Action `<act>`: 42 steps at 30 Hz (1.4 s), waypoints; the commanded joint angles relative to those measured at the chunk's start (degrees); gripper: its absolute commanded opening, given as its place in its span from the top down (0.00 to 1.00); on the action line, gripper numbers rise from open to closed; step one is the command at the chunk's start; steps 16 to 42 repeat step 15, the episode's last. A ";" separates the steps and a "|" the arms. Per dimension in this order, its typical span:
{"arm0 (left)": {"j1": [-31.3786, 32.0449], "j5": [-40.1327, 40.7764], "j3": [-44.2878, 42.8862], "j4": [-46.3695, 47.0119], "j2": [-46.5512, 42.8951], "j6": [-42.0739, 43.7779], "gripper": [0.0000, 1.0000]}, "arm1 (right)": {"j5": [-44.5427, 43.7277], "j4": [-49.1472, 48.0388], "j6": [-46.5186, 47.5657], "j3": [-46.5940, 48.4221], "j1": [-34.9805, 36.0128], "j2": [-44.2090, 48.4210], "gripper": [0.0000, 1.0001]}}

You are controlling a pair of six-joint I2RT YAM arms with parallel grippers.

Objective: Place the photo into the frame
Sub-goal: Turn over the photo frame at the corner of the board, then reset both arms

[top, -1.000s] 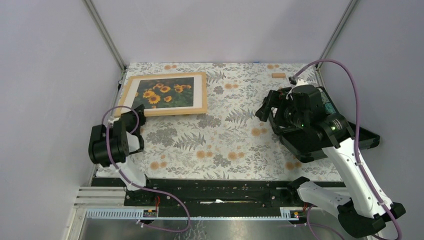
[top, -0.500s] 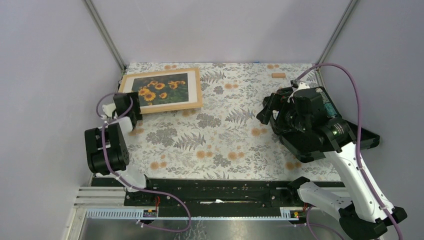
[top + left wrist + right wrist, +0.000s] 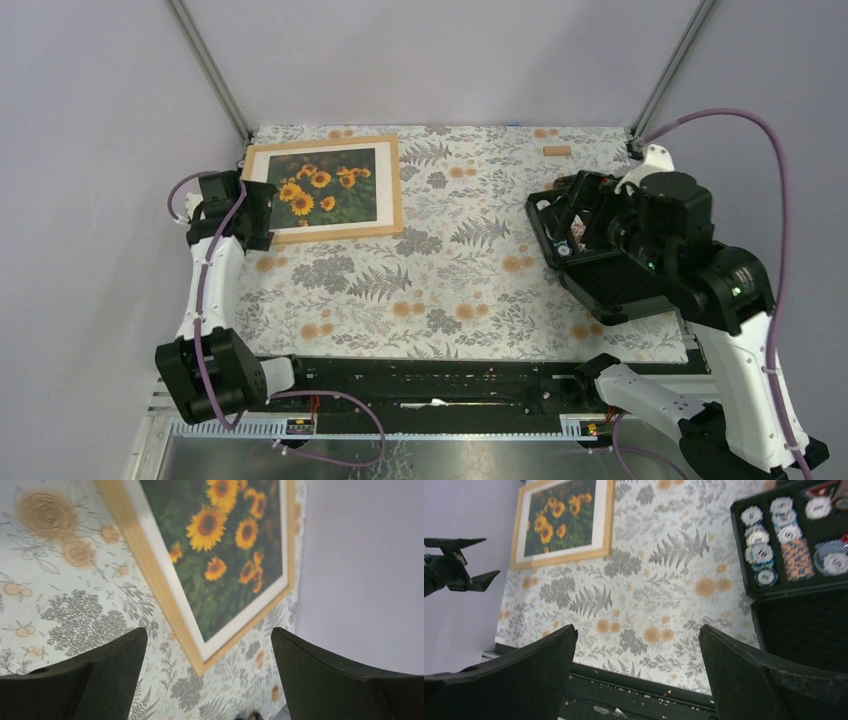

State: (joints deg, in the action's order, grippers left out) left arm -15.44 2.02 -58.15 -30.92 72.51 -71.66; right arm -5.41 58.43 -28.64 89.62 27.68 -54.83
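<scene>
1. Looks done to me: photo (image 3: 330, 190) sits in the frame (image 3: 397, 185), far-left corner of the worktop (image 3: 450, 290).
2. Left gripper (image 3: 207, 632) and right gripper (image 3: 638, 627) both wide open, empty.
3. Next, I'd guess: back off, no bumping.

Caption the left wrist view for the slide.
Left gripper open at a corner of the light-wood frame with the sunflower photo inside, on a floral tablecloth.

Sunflower photo (image 3: 327, 186) lies inside the wooden frame (image 3: 397, 187) — flat, far-left.
</scene>
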 commanded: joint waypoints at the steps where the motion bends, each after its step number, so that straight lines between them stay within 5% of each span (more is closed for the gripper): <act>1: 2.75 -5.84 -7.71 2.59 -3.72 10.21 0.01 | -3.68 3.36 3.58 6.22 -0.28 0.04 0.00; 6: 20.48 -19.96 -30.10 7.01 0.93 36.63 0.01 | -5.68 4.33 6.70 13.40 -0.27 0.02 0.00; 10: 33.50 -17.18 -31.11 15.06 -5.50 49.51 0.01 | -6.00 2.10 9.43 17.66 -0.31 1.70 0.00; 14: 33.72 -24.00 -27.13 26.45 -12.40 49.70 0.01 | -11.27 -3.25 9.95 15.18 -0.27 6.80 0.00; 42: 33.72 -24.58 -28.04 26.52 -12.92 49.89 0.01 | -12.55 -4.43 9.96 14.03 -0.27 8.00 0.00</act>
